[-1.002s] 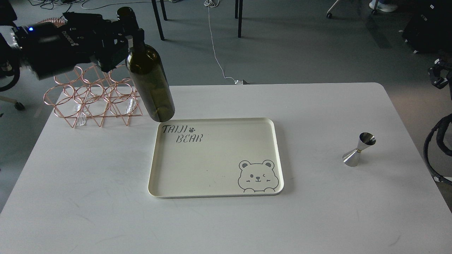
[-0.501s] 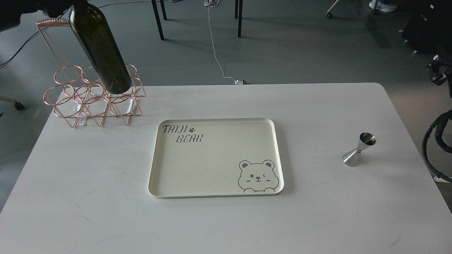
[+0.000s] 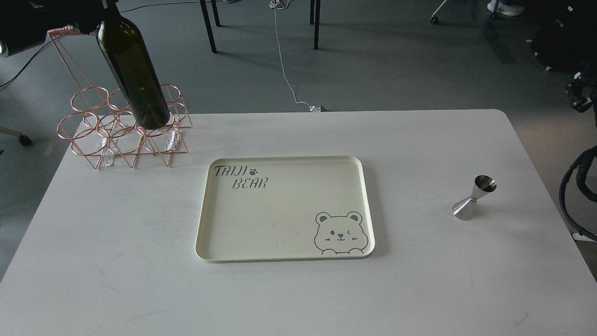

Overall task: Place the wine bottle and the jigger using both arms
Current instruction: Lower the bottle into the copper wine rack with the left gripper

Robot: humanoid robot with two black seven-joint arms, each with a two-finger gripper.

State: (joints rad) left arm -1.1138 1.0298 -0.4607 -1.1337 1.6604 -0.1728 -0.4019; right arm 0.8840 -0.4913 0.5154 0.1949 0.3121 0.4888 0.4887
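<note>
A: Starting at the far left, what is showing?

B: The left arm is poking in at the top corner, just a dark bulk. Its end effector is lying outside the picture, so I cannot tell how its fingers are standing.

A: And the wine bottle?

B: It is hanging tilted, neck running up out of the top edge, base sitting over the copper wire rack at the table's back left corner (whether base and rings are touching, I cannot tell).

A: Moving right?

B: The cream tray is lying flat mid-table, showing "TAIJI BEAR" lettering and a bear face.

A: Then the jigger?

B: It is standing on the table well right of the tray, leaning in this view, nothing gripping it. At the right edge a black part of the right arm is showing above black cable; the right end effector is not appearing either.
</note>
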